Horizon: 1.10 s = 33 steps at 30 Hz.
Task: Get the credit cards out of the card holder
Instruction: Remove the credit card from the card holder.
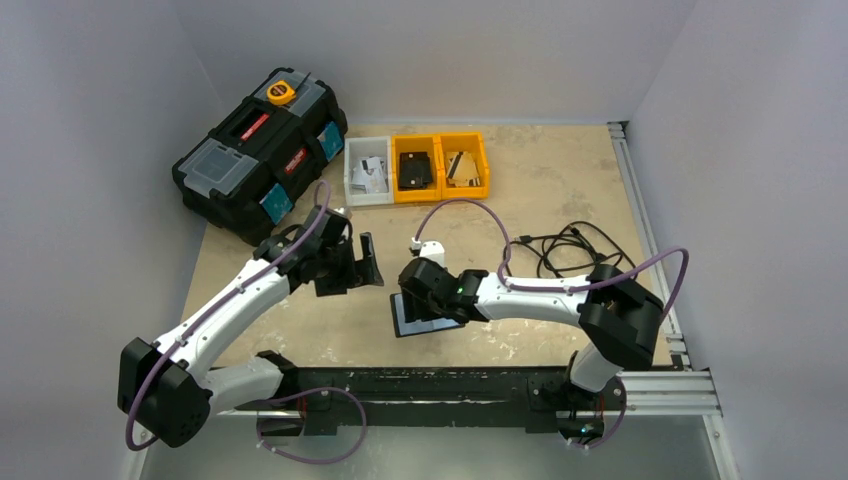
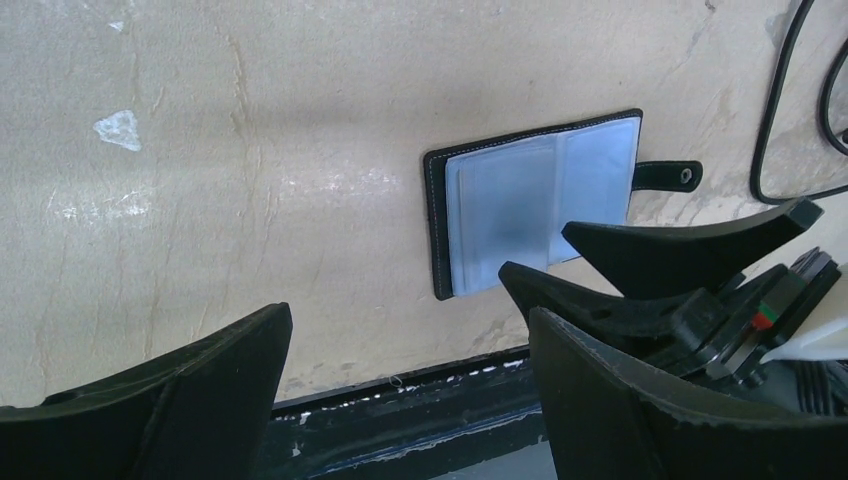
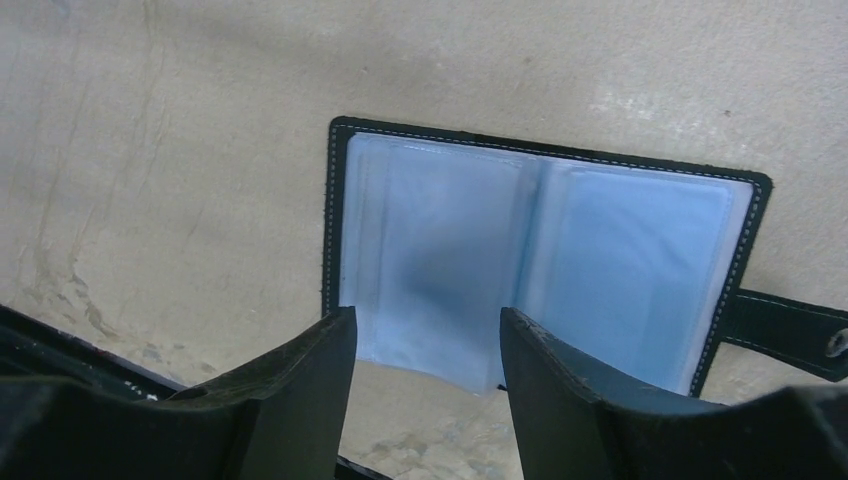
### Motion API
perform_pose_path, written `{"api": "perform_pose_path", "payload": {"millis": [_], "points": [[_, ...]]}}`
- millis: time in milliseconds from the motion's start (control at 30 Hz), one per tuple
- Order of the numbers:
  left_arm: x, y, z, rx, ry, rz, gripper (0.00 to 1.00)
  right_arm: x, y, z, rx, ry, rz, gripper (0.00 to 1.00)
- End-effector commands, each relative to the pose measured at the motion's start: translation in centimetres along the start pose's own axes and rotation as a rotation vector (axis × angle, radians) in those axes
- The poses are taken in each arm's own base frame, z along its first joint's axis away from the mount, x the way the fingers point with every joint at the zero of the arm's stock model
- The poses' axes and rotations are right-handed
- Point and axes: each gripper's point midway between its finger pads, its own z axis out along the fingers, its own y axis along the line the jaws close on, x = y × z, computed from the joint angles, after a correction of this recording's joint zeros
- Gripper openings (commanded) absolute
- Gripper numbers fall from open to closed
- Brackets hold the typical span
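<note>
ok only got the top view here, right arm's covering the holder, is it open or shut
Observer: Open and lying flat. The right wrist view shows the holder with pale bluish cards in both halves.
Operator: right gripper got one yet
Observer: No. The right gripper has its jaws apart at the holder's near edge, nothing clamped.
Operator: and the left
Observer: The left gripper is open and empty, clear of the holder.
</note>
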Motion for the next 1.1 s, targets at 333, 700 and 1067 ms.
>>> {"api": "perform_pose_path", "payload": {"millis": [333,700,1067], "points": [[-1.3,1.7,0.1,-0.021,-0.036,-0.086,0.88,-0.5,2.3,1.0,0.035,-0.035,-0.028,0.50],[-1.3,1.8,0.4,-0.007,-0.027,-0.091,0.88,2.2,0.3,3.1,0.122,0.047,-0.056,0.47],[-0.9,1.2,1.2,0.025,0.013,-0.081,0.87,4.8,0.1,4.0,0.097,0.133,-0.027,0.26]]}}
